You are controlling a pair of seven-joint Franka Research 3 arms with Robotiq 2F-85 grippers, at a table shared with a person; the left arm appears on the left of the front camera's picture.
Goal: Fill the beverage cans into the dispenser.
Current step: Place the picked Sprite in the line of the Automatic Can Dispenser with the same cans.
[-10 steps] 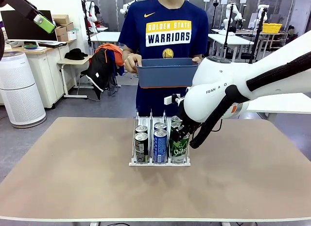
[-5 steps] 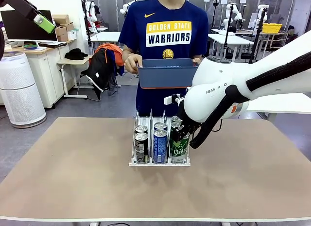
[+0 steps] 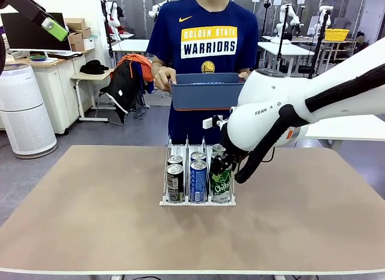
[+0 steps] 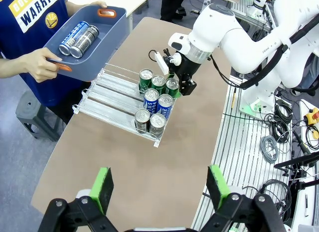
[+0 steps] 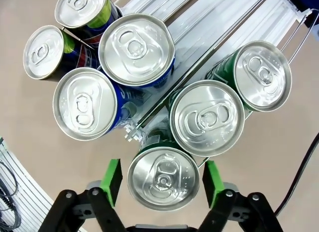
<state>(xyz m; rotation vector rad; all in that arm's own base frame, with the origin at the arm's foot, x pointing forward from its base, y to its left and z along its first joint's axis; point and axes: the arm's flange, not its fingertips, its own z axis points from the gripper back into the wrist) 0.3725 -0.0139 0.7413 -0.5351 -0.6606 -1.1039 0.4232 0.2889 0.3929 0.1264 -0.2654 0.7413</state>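
Right gripper (image 5: 162, 169) has spread its jaws off the green can (image 3: 221, 186), silver-topped, at the front of the dispenser (image 4: 107, 92), right lane; the rear lanes lie free. Left gripper (image 4: 159, 177) gapes empty.

The right arm (image 3: 264, 114) is covered in round white shells, with a black sleeve (image 3: 343, 90). Green pads (image 5: 111, 179) are fitted on the black right gripper (image 5: 161, 166).

1. The person's blue shirt (image 3: 209, 42) is displaying "GOLDEN STATE" on a yellow band, with "WARRIORS" in navy on white beneath it.
2. The white right arm (image 3: 267, 111) is carrying small grey letters reading "FRAN", with the rest unclear.
3. The front green can (image 3: 221, 186) is bearing white script beginning "Chil".
4. The blue cans' lettering is showing too small to read.
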